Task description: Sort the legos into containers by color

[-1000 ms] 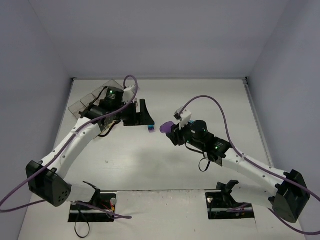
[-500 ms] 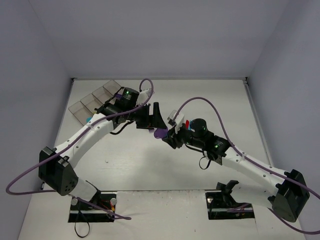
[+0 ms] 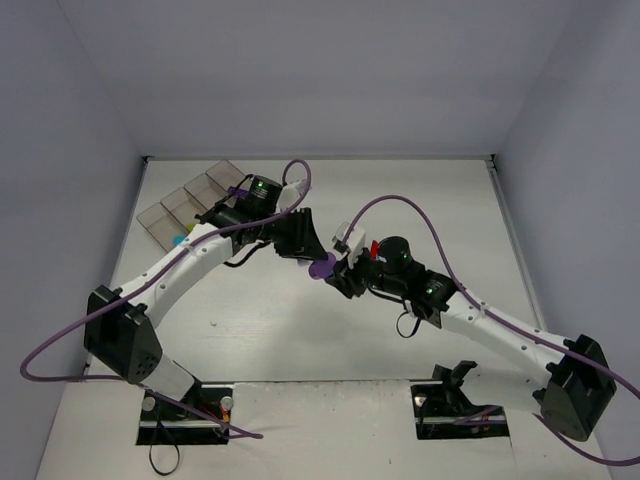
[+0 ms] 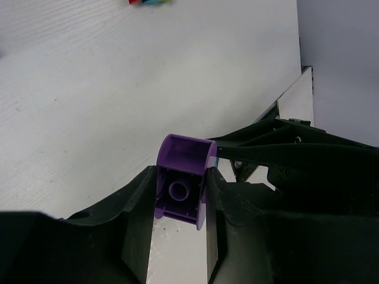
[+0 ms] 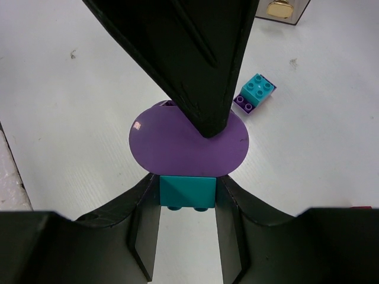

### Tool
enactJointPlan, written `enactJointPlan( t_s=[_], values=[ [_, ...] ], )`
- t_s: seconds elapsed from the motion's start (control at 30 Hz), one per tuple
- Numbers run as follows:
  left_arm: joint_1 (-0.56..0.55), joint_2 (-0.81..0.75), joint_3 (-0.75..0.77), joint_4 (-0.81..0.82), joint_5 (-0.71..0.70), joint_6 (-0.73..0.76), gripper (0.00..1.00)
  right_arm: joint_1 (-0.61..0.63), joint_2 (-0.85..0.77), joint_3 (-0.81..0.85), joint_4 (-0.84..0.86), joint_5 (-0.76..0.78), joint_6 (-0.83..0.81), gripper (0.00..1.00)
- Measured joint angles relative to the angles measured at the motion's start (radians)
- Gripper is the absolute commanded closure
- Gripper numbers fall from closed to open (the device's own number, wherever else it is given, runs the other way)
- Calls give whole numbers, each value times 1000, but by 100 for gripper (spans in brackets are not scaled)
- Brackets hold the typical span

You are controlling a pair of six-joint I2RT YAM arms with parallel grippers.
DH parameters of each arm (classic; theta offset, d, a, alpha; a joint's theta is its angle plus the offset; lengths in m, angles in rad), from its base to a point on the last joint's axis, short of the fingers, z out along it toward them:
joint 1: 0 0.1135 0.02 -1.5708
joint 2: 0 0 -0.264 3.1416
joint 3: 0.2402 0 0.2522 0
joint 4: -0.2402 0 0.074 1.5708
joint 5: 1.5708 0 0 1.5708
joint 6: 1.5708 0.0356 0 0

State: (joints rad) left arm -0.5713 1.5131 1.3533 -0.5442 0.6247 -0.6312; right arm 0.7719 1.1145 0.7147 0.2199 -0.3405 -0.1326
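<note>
My left gripper [image 4: 180, 176] pinched the round purple piece [image 4: 179, 192]. My right gripper [image 5: 188, 180] clamped the cyan brick [image 5: 187, 193] stuck to it, mid-surface. Next, I judged, pull them apart, then carry purple to the containers [image 3: 190, 200] at ten o'clock.

white counter [image 3: 400, 190], faintly grained, a dark speck [image 5: 73, 54] on it; pale lilac walls [image 3: 300, 70] on three sides; one dark recess [image 3: 160, 430] and another [image 3: 490, 425] at its near edge; a brass-coloured bit [image 5: 278, 8] beyond.
</note>
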Motion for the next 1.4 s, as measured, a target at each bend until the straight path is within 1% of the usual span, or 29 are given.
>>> enactJointPlan(
  t_s=[0.23,0.3,0.37,0.47,0.57,0.73,0.8,0.97,1.03,1.1,1.13,1.17,1.4],
  values=[
    [1,33,27,-38,-3,19,100,-1,26,0,1,0,-15,99],
    [1,44,44,-52,-3,26,75,-6,26,0,2,0,-19,99],
    [1,51,54,-53,-2,29,59,-8,26,0,6,0,-23,99],
    [1,59,60,-55,8,26,49,-8,26,0,8,2,-30,99],
    [1,66,60,-56,12,24,47,-8,26,0,8,2,-33,99],
    [1,74,60,-56,20,24,47,-8,26,0,8,2,-34,99],
    [1,75,60,-55,27,23,48,-9,26,0,8,2,-34,99],
    [1,77,58,-48,39,18,72,-11,26,1,8,2,-34,99],
    [3,78,57,-45,42,22,78,-11,26,1,8,2,-33,99],
    [3,79,56,-39,44,25,88,-12,26,2,8,2,-33,99],
    [3,79,56,-39,44,26,96,-12,26,2,8,2,-33,99],
    [3,79,56,-38,45,26,99,-12,26,2,8,2,-33,100],
    [14,79,54,-35,53,30,100,-21,25,-1,10,2,-33,100]
  ],
)
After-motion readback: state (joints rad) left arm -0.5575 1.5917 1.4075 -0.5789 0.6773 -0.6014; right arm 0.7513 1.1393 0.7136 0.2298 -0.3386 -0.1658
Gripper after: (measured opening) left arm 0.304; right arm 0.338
